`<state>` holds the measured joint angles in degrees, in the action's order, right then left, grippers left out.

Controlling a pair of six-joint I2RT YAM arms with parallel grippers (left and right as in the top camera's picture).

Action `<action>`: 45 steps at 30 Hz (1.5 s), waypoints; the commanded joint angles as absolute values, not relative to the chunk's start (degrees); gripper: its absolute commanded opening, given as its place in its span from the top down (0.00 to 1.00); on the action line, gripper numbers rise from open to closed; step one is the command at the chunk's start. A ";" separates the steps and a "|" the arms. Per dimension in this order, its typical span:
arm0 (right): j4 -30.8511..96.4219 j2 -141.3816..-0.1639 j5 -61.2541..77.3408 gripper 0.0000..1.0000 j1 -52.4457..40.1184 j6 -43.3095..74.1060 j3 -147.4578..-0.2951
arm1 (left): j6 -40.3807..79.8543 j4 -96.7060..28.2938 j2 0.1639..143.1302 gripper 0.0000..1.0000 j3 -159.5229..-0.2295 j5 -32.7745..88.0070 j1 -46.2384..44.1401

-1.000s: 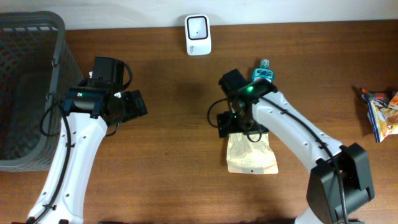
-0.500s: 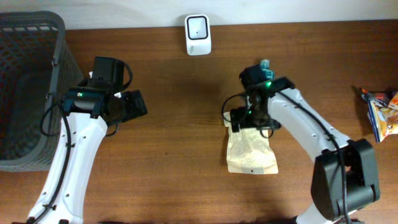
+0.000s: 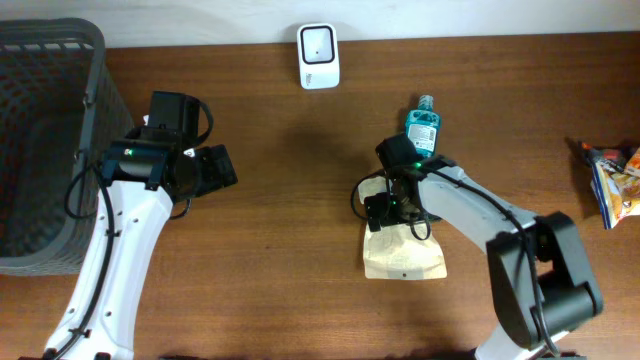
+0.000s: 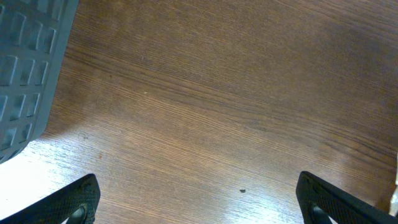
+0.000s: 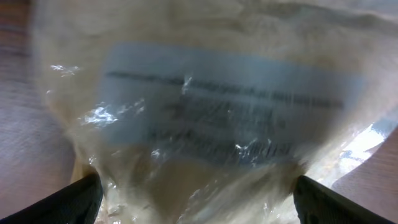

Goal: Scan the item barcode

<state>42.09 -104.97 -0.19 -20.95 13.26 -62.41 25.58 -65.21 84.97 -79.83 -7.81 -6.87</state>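
Beige pouch [image 3: 405,252] flat on tabletop [image 3: 290,230], lower centre-right of overhead. Right gripper [image 3: 377,207] over its upper edge, jaws wide apart, nothing gripped. Left gripper [image 3: 216,168] mid-left, also spread, empty. Scanner [image 3: 318,56] top centre.

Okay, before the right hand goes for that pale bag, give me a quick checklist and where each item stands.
1. Right hand open: ok.
2. Right hand over the top end of the bag: ok.
3. Label on the bag readable: cannot tell, it is blurred in the wrist view.
4. Scanner uncovered at the table's far edge: ok.
5. Bottle clear of the right arm: cannot tell, it sits close behind it.
6. Left hand open and far from the bag: ok.
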 commanded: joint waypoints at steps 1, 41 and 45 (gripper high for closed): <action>41.74 -109.95 -1.98 0.03 -20.99 12.86 -61.32 | 26.24 -65.25 84.29 0.01 -80.40 -8.43 -6.59; 54.92 -111.70 2.55 0.84 -20.99 12.40 -93.71 | 26.24 -65.25 84.29 0.01 -80.40 -8.43 -6.59; 48.90 -111.72 7.53 0.85 -20.97 12.99 -99.11 | 26.24 -65.23 84.29 0.01 -80.40 -8.43 -6.59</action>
<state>51.68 -111.81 2.81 -20.95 12.84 -94.32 25.58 -65.19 84.97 -79.83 -7.81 -6.87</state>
